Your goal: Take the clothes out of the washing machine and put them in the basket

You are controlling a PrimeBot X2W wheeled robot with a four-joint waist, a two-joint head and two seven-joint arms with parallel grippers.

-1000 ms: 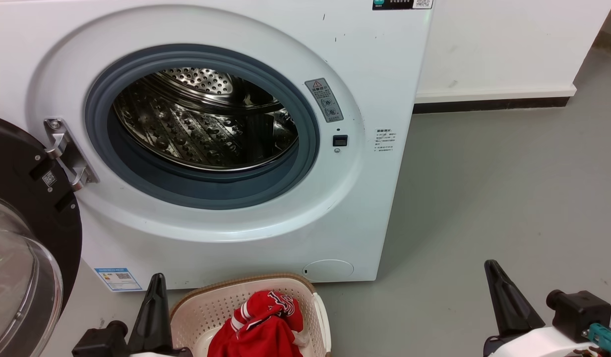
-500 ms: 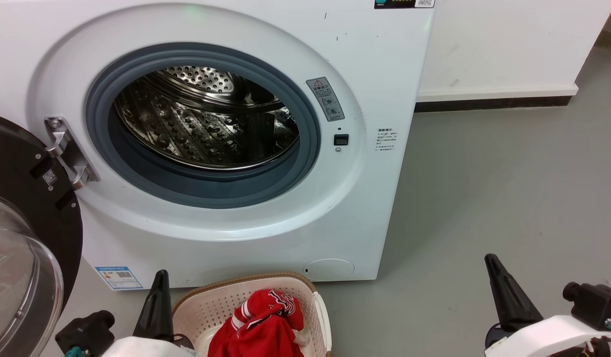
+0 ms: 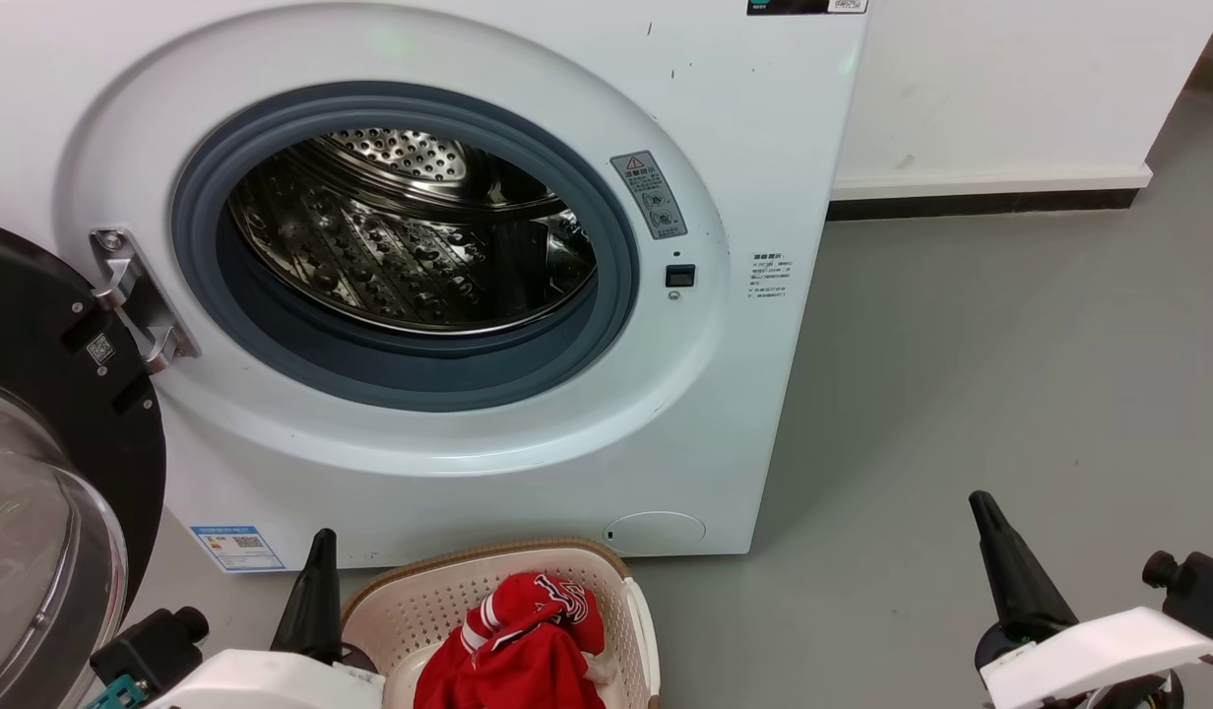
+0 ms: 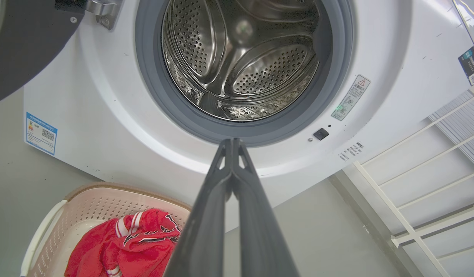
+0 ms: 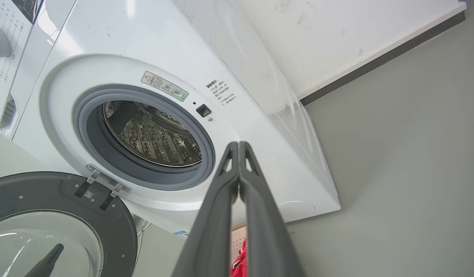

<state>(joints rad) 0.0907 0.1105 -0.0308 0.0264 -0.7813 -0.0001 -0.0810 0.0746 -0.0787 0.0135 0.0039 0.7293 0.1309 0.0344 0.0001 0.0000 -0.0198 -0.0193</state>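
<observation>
Left claw [image 4: 232, 143] and right claw [image 5: 237, 144]: each has its two fingers pressed together and carries nothing. Both are held low in front of the washing machine [image 3: 764, 148], the left just beside the basket [image 3: 488, 554], the right well apart over bare floor [image 3: 1010, 345].

Progress: the clothes [image 3: 523, 650] lie as one red heap inside the basket, which stands on the floor at six o'clock from the washer opening, close to its front panel. Whether the heap is one jersey or two cannot be told. The drum [image 3: 400, 246] shows bare perforated steel in all three views; its lowest front part is hidden behind the rubber ring [image 3: 410, 379]. The task is judged finished or nearly so, with at most a check of that hidden part left.

Surroundings: the door [image 3: 35, 414] hangs open at nine o'clock from the opening, beside the left arm, and would crowd any leftward sweep. A warning sticker [image 3: 648, 194] sits at three o'clock. A white rack [image 4: 414, 184] shows in the left wrist view.
</observation>
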